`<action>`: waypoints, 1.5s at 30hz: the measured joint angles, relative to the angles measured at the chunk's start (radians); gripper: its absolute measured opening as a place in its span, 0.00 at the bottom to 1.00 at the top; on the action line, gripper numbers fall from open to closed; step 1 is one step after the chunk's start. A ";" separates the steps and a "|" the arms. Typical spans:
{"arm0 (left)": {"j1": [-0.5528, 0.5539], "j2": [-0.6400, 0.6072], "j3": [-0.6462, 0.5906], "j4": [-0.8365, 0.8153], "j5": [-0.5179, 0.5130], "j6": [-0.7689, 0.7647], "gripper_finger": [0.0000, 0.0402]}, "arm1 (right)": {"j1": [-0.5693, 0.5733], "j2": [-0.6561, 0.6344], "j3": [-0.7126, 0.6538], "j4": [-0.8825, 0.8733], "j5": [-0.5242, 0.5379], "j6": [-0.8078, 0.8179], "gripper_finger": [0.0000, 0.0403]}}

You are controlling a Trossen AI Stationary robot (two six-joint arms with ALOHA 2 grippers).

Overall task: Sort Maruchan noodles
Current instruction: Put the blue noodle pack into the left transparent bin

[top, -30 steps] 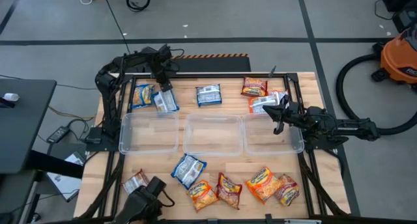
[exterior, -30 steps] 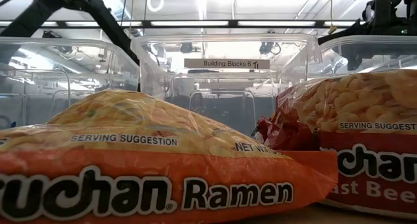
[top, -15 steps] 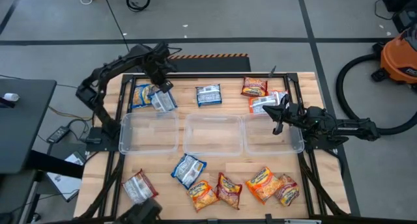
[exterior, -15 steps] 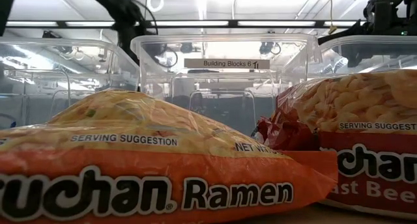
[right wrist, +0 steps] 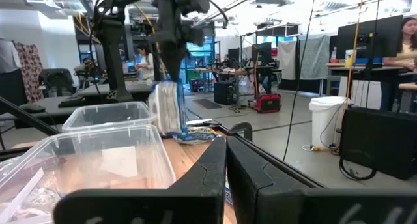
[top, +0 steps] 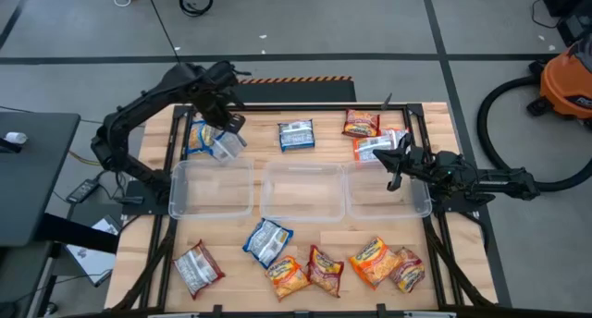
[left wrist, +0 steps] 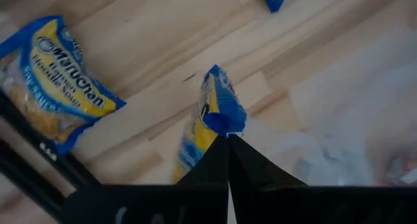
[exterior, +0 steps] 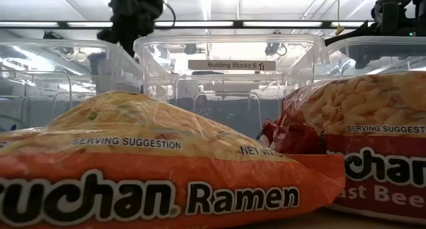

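- The left gripper [top: 225, 130] has risen since a second ago, its fingers pinched tight on the edge of a blue packet [top: 223, 144], which now hangs clear of the table [top: 326, 138] instead of lying flat.
- A second blue packet [top: 199, 136] stays on the wood just left of the lifted one.
- Near the front left, a red-and-silver packet [top: 198, 267] is now fully in sight; a dark shape hid part of it before.
- The three bins [top: 300, 190] and the other packets have not shifted.
- The right gripper [top: 395, 164] stays over the right bin's far rim, fingers nearly together, holding nothing.
- Left wrist view only: the blue packet [left wrist: 212, 120] dangles edge-on from the fingertips, the second one [left wrist: 54, 81] lying flat below.
- Right wrist view only: the packet [right wrist: 167, 107] hangs upright just to the right of the far bin.
- Low view only: an orange packet [exterior: 153, 162] and a red one [exterior: 359, 146] fill the foreground.
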 joint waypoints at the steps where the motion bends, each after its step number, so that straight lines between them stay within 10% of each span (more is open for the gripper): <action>1: -0.009 0.000 0.030 -0.030 -0.014 -0.025 0.00 | 0.000 0.000 0.000 0.000 0.000 0.000 0.04; 16: -0.256 -0.013 0.353 -0.110 -0.015 -0.353 0.00 | 0.000 0.000 0.000 -0.006 0.001 0.000 0.04; 34: -0.684 -0.019 0.323 -0.110 -0.045 -0.790 0.00 | 0.000 0.000 0.000 -0.024 -0.006 0.037 0.04; 45: -0.724 -0.057 0.175 -0.109 -0.125 -0.843 0.00 | 0.000 0.000 0.000 -0.023 -0.006 0.062 0.04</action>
